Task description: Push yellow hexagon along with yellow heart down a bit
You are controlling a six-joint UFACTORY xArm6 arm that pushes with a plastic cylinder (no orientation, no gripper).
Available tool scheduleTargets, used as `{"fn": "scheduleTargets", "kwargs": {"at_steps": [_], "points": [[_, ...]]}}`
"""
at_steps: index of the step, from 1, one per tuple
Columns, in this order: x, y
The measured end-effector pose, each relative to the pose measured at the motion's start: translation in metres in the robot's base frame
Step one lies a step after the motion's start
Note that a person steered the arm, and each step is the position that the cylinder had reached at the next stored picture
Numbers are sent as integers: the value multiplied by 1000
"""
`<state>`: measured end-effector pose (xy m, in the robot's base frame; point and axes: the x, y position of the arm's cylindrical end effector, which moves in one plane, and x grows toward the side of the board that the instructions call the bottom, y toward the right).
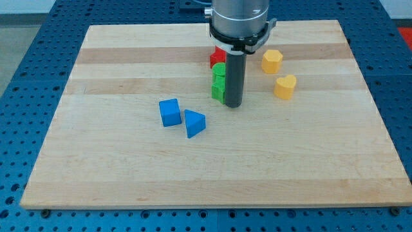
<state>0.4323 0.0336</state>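
The yellow hexagon (271, 60) lies at the view's upper right of the wooden board. The yellow heart (285, 86) lies just below and right of it, a small gap between them. My tip (232, 105) rests on the board left of both yellow blocks, below the level of the heart. The rod stands right against two green blocks (219, 82), which it partly hides. The tip touches neither yellow block.
A red block (217, 58) sits just above the green blocks, partly behind the rod. A blue cube (170, 112) and a blue triangle (194, 123) lie left of the tip near the board's middle. The board's right edge (372, 96) runs beyond the yellow blocks.
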Motion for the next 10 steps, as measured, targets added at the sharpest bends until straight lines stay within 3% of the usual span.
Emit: {"fn": "scheduleTargets", "kwargs": {"at_steps": [2, 5, 10], "points": [[-6, 0], [-7, 46], [-35, 46]]}}
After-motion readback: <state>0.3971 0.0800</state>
